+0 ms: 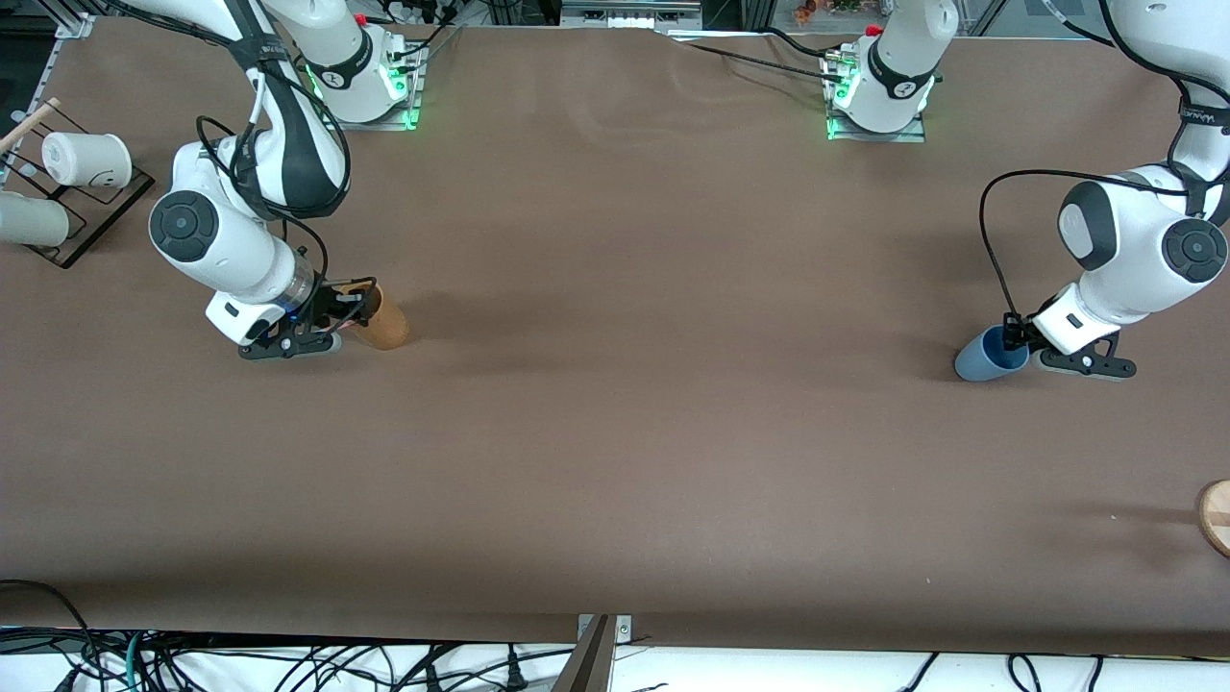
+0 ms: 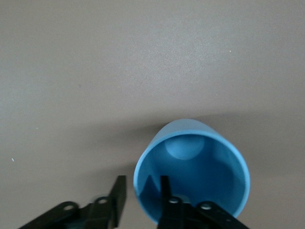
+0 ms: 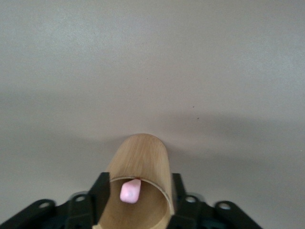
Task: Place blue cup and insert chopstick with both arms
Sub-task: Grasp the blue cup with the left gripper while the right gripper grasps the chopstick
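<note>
Nearest the front camera lies a round wooden piece (image 1: 1217, 516) at the edge of the brown desk (image 1: 615, 461), toward the left arm's end. Farther from the camera than that piece, the blue cup (image 1: 990, 355) sits tilted at the left arm's end of the desk, its open mouth turned toward the left gripper (image 1: 1015, 338). In the left wrist view the blue cup (image 2: 192, 171) has one finger (image 2: 165, 191) of the left gripper (image 2: 142, 194) inside its rim and the other finger outside, so the jaws straddle the cup's wall; whether they press on it cannot be told.

At the right arm's end of the desk, the right gripper (image 1: 363, 306) has its jaws closed around a tan cup (image 1: 381, 322), which leans over. The right wrist view shows the tan cup (image 3: 139, 191) between the fingers (image 3: 100, 191) of the right gripper (image 3: 138, 200), and the pink end of the chopstick (image 3: 130, 190) shows inside the cup's mouth.

Farther from the camera, at that same end, a black wire rack (image 1: 86, 207) carries white cups (image 1: 86, 159).
</note>
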`<act>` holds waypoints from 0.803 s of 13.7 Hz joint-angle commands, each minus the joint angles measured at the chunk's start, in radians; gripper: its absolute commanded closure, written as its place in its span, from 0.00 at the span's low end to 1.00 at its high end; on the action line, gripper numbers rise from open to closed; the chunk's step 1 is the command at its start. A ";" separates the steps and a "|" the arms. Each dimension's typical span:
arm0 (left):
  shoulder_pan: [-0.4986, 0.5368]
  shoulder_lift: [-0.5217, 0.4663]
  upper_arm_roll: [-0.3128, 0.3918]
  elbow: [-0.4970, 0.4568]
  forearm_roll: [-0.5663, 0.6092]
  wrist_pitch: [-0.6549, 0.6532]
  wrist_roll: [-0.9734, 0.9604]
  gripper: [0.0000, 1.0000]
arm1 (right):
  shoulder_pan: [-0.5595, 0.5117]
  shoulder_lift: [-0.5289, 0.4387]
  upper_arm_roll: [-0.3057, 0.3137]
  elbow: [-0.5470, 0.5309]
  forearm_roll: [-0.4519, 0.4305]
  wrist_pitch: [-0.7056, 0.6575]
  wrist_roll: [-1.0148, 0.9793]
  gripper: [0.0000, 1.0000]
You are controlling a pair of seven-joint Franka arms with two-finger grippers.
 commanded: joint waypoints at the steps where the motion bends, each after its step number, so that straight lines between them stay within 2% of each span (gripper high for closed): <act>1: 0.000 -0.001 0.004 0.001 -0.019 0.009 0.019 1.00 | 0.004 -0.015 0.002 -0.010 -0.001 0.006 0.010 0.71; 4: -0.003 0.006 0.002 0.013 -0.019 -0.001 0.014 1.00 | 0.004 -0.016 0.002 -0.010 -0.001 0.002 0.010 0.97; 7: -0.067 0.026 -0.034 0.069 -0.027 -0.026 -0.041 1.00 | 0.004 -0.027 0.002 0.041 -0.001 -0.043 -0.012 1.00; 9: -0.143 0.022 -0.096 0.084 -0.078 -0.031 -0.183 1.00 | 0.004 -0.029 0.000 0.133 -0.004 -0.165 -0.022 1.00; 11: -0.225 0.024 -0.122 0.136 -0.082 -0.084 -0.289 1.00 | 0.004 -0.050 -0.001 0.214 -0.006 -0.280 -0.034 1.00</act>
